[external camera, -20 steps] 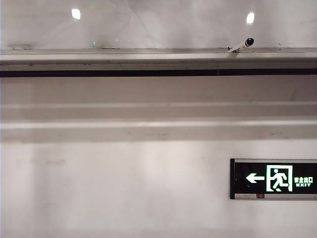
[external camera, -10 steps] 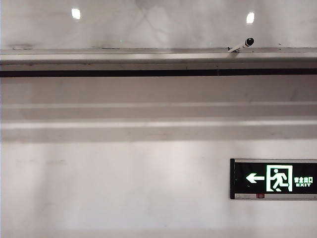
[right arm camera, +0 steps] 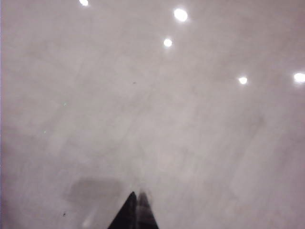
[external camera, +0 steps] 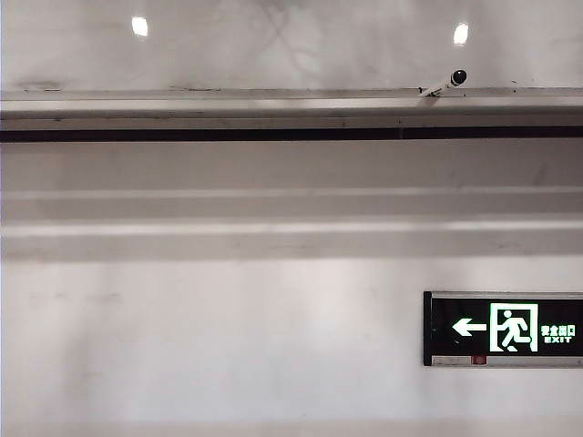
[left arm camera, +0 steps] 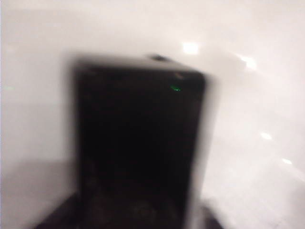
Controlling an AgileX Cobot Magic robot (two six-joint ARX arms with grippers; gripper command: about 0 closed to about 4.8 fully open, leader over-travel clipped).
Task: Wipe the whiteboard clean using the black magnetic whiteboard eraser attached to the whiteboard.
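1. The black rectangular magnetic eraser (left arm camera: 140,143) fills most of the left wrist view, blurred, lying flat against the wide glossy white whiteboard (left arm camera: 248,157); which edge or corner of the board it sits near cannot be told.
2. The left pincer itself is not seen clearly — dark shapes flank the eraser's near end, but whether it is closed on the block cannot be told.
3. The right pincer (right arm camera: 136,210) is shut to a single point, empty, hovering just off a bare, faintly smudged stretch of the whiteboard.
4. In the exterior view the whiteboard's lower strip (external camera: 291,45), its silver edge rail (external camera: 291,94) and the black-and-green exit sign (external camera: 503,329) are shown.
5. The eraser is judged light and stiff — held by magnetism, so likely to slide on the slick surface rather than lift.
6. A hold across its two long sides, near the middle, is judged best.
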